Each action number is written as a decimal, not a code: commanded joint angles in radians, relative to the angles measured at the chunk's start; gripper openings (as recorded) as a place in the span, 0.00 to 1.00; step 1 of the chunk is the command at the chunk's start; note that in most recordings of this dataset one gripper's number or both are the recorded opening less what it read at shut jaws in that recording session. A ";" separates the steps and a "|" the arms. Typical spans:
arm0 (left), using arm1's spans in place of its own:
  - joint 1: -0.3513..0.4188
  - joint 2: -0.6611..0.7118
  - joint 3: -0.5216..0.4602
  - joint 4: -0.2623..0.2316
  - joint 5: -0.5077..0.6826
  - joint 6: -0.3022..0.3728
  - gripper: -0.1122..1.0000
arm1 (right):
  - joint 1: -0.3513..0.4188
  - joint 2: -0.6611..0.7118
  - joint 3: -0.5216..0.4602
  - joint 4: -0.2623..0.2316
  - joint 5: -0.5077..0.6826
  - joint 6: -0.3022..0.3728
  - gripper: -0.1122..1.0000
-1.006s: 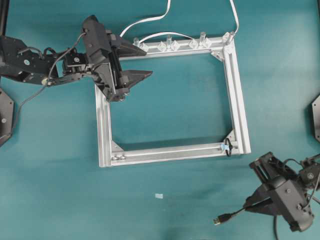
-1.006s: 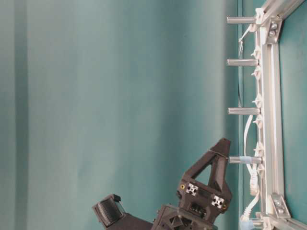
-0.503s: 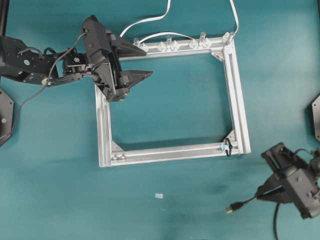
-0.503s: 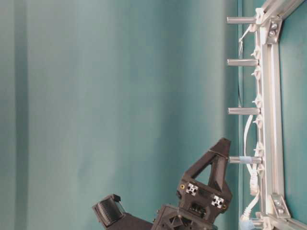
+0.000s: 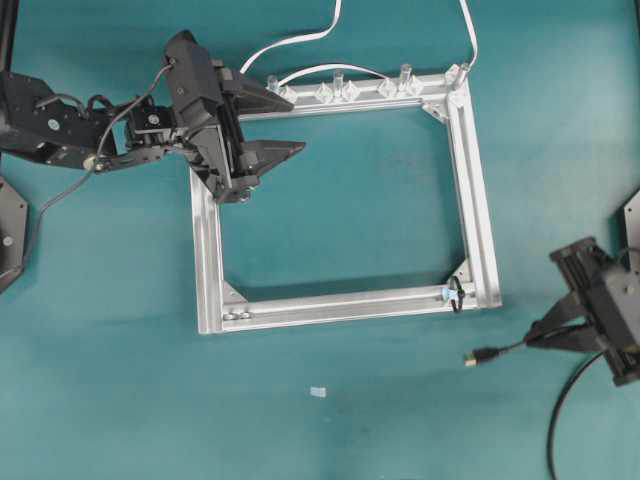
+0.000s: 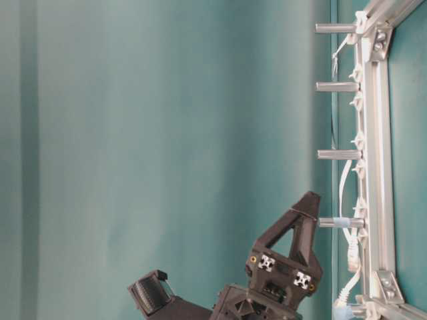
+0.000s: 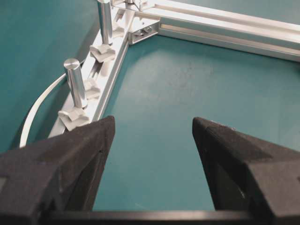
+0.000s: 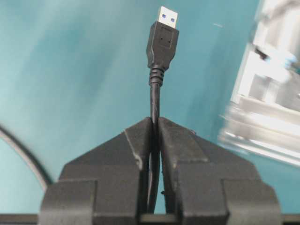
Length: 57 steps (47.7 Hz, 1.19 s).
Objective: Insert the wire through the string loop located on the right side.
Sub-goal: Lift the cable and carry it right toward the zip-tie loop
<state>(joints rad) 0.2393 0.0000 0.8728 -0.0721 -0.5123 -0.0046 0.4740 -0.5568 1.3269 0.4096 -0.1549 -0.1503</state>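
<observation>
The wire (image 5: 505, 348) is a thin black cable with a USB plug (image 5: 470, 356) pointing left over the table at lower right. My right gripper (image 5: 548, 335) is shut on the cable a short way behind the plug (image 8: 162, 40); in the right wrist view the gripper (image 8: 154, 121) pinches the cable between its fingers. The string loop (image 5: 455, 294) is a small dark ring with a blue mark on the frame's near bar at its right end, up and left of the plug and apart from it. My left gripper (image 5: 293, 125) hangs open over the frame's top-left corner, and the left wrist view shows the gripper (image 7: 152, 121) holding nothing.
The aluminium frame (image 5: 478, 200) lies mid-table, with clear clips and upright posts (image 7: 72, 79) along its far bar. A white flat cable (image 5: 300, 40) runs off the top edge. The wire's slack (image 5: 552, 440) trails to the bottom edge. A small white scrap (image 5: 318, 392) lies below the frame.
My right gripper has carried the wire up and to the right, so the plug now sits nearer the frame's lower right corner. The left arm has not moved.
</observation>
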 commanded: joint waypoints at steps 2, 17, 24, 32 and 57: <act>-0.003 -0.020 -0.023 0.002 -0.005 -0.003 0.75 | -0.051 -0.048 0.014 -0.002 -0.003 -0.002 0.16; -0.003 -0.021 -0.021 0.003 -0.005 -0.028 0.75 | -0.193 -0.163 0.057 -0.074 0.066 -0.002 0.16; -0.005 -0.021 -0.018 0.003 -0.005 -0.029 0.75 | -0.239 -0.202 0.051 -0.112 0.161 -0.002 0.16; -0.005 -0.020 -0.020 0.003 -0.005 -0.029 0.75 | -0.255 -0.238 0.054 -0.124 0.181 -0.002 0.16; -0.003 -0.020 -0.018 0.003 -0.005 -0.028 0.75 | -0.261 -0.238 0.049 -0.126 0.183 0.000 0.16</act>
<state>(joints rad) 0.2378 0.0000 0.8698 -0.0721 -0.5123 -0.0245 0.2148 -0.8007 1.3913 0.2869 0.0337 -0.1503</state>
